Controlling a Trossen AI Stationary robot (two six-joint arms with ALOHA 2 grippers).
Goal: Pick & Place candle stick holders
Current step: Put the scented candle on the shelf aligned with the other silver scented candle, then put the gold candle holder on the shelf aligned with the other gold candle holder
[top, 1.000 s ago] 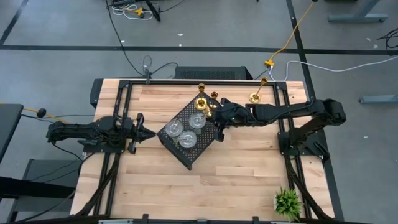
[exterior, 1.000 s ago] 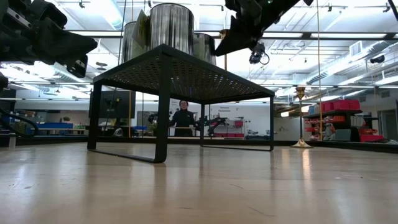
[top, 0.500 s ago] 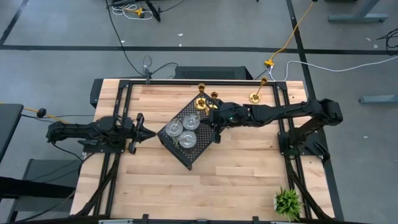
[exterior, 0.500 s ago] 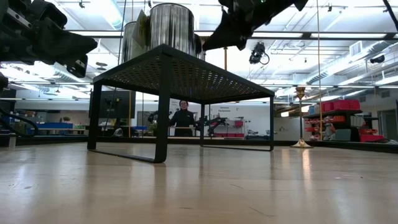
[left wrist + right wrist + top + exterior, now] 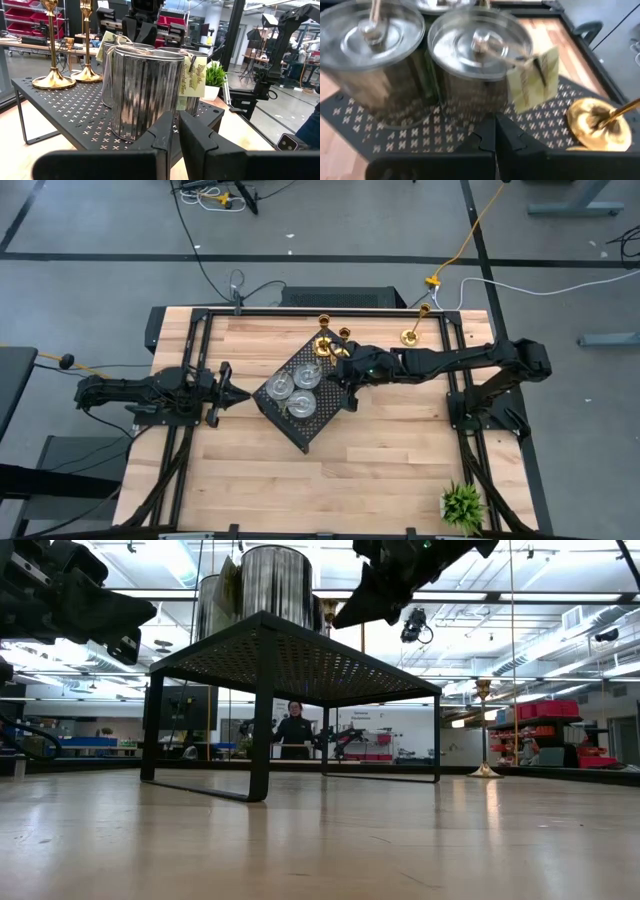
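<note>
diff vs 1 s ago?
The right gripper, shut and empty, moved left over the black tray, toward the silver holders. Most of that came early; lately it barely shifted. The left gripper stayed parked left of the tray. Gold holders and two silver holders unmoved; the third silver holder was pushed left toward the other two.

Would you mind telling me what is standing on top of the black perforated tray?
On the tray stand three silver holders and two gold holders at its far edge. The right end effector hovers over it, covering part of that edge.
</note>
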